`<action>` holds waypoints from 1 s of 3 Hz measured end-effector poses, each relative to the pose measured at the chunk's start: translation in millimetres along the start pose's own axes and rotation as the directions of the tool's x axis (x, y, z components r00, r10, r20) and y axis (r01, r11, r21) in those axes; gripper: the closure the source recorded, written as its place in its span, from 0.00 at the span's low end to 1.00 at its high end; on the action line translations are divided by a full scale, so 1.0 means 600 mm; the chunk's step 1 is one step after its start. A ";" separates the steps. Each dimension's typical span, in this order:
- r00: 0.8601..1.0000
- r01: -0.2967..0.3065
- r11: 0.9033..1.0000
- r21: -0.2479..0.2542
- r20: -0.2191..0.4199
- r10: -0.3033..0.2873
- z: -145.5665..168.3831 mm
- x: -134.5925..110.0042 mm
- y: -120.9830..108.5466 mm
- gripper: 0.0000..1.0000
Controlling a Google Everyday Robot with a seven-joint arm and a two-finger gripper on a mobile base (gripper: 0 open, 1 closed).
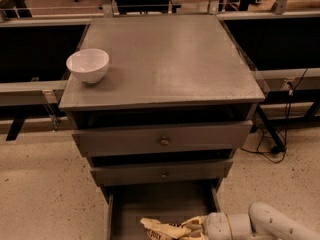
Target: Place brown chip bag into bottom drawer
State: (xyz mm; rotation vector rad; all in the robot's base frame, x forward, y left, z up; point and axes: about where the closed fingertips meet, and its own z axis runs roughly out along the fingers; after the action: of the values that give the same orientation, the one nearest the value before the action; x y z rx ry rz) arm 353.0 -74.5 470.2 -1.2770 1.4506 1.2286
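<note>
cream-tan and dark brown foil: the brown chip bag [167,229] sits over the near part of the open bottom drawer [160,204], long axis left to right, cream end pointing left. the tool [196,229] grips its right end.

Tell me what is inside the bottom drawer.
The bottom drawer shows a bare floor, and over its front part the brown chip bag at the gripper; whether the bag rests on the floor is unclear. The drawer's rear is hidden under the middle drawer.
</note>
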 end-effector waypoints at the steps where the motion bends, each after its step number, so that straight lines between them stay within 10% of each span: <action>1: 1.000 0.013 1.000 -0.007 0.001 -0.013 0.006 0.000 -0.002 1.00; 3: 0.985 0.170 0.985 0.032 0.005 -0.170 -0.027 -0.005 -0.116 1.00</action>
State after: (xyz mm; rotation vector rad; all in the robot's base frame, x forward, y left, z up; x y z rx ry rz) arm 422.4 -90.3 466.0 -1.3439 1.3213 1.0925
